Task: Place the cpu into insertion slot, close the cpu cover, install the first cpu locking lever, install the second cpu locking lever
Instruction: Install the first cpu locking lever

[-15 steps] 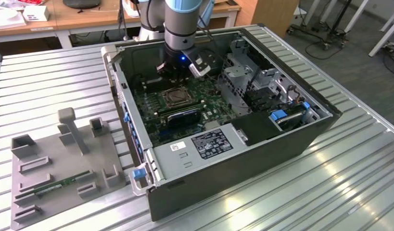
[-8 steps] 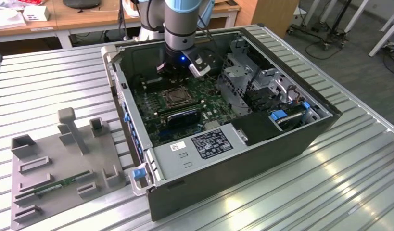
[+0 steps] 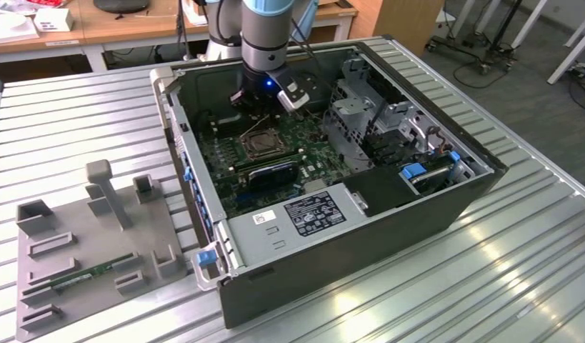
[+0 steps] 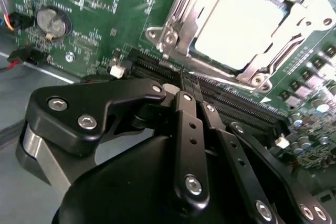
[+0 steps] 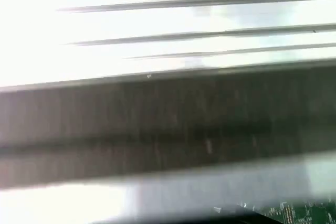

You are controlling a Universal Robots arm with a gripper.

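Note:
The cpu (image 4: 239, 24) lies flat in its socket, its pale metal face showing through the cut-out of the silvery cpu cover (image 4: 181, 11), which lies down around it. In the exterior view the socket (image 3: 258, 145) sits mid-board inside the open computer case (image 3: 388, 214). My gripper (image 4: 185, 80) is shut, its two black fingers pressed together with nothing seen between them. The tips are low over the board beside the socket's corner, at the black memory slots (image 4: 231, 98). In the exterior view the gripper (image 3: 257, 108) hangs just behind the socket. How the locking levers stand I cannot tell.
A grey fixture (image 3: 101, 243) on the slatted table at the exterior view's left holds a green memory stick (image 3: 92, 274). Inside the case are a metal drive cage (image 3: 368, 114) and a labelled power supply (image 3: 306, 213). A coin battery (image 4: 52, 20) sits on the board.

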